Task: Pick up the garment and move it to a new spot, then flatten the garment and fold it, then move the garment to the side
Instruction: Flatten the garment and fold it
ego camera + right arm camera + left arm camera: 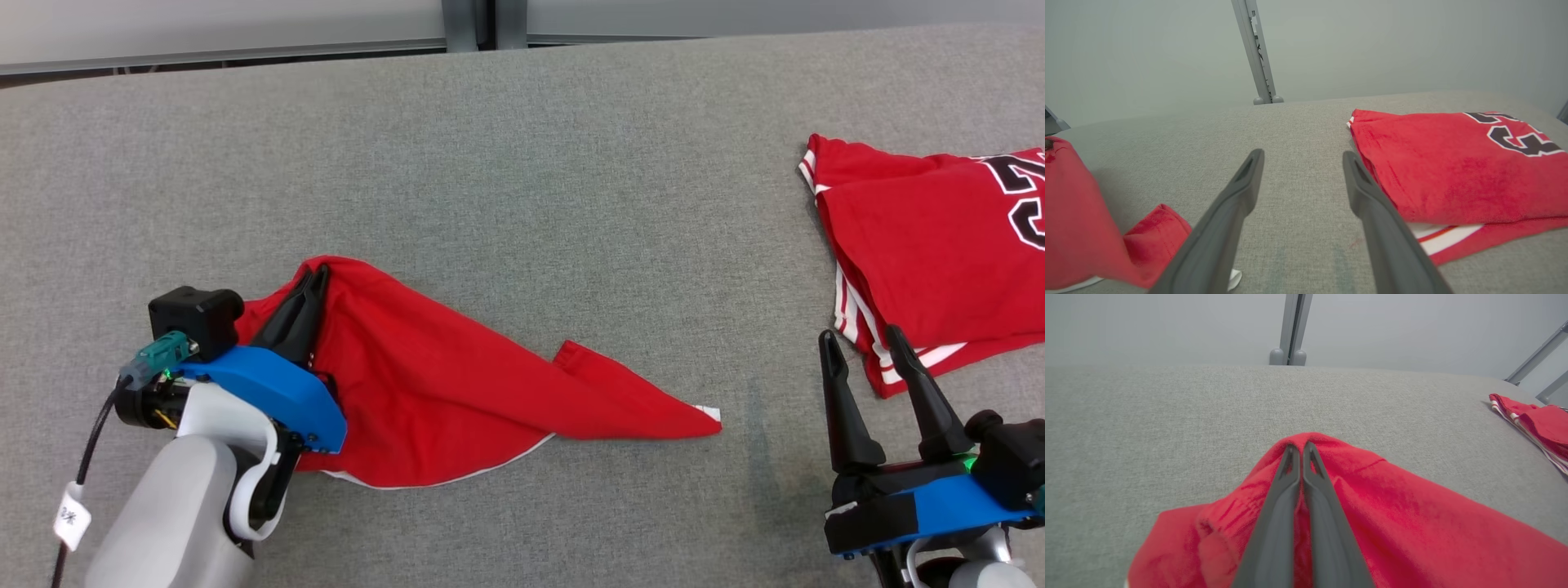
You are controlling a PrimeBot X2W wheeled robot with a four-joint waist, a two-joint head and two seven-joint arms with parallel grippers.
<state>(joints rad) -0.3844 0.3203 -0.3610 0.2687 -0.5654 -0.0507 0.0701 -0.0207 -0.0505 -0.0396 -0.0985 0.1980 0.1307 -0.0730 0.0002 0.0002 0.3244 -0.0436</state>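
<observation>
- A crumpled plain red cloth garment with a thin white hem [457, 384] is lying left of centre on the grey fabric-covered counter [522, 147]. Its left end is bunching up into a peak, and a long pointed tail is trailing off to the right.
- Likely risk: the left claw [318, 273] is gripping only a narrow ridge of cloth at that peak. A quick lift or pull could leave the fabric sliding out.
- Likely risk: the garment is being held at a single point. Raised this way, it could hang as a twisted bunch and land more tangled, making the flattening harder.
- Likely risk: a second item, a folded red jersey with black-and-white numerals and white striped trim [931, 261], is resting at the far right. A carry to the right could drag the tail across it and spoil its fold.
- Likely risk: the right claw [860, 335] is sitting just beside the jersey's near-left corner. A careless reach could snag the wrong cloth.
- The left claw's two long dark fingers are pressing together with no gap. They are clamping a fold of the red garment, with their tips reaching the top of the peak.
- The right claw's fingers are standing wide apart and gripping nothing. They are hovering over bare counter between the garment's tail and the jersey. The right-hand finger is not brushing the jersey's striped edge.
</observation>
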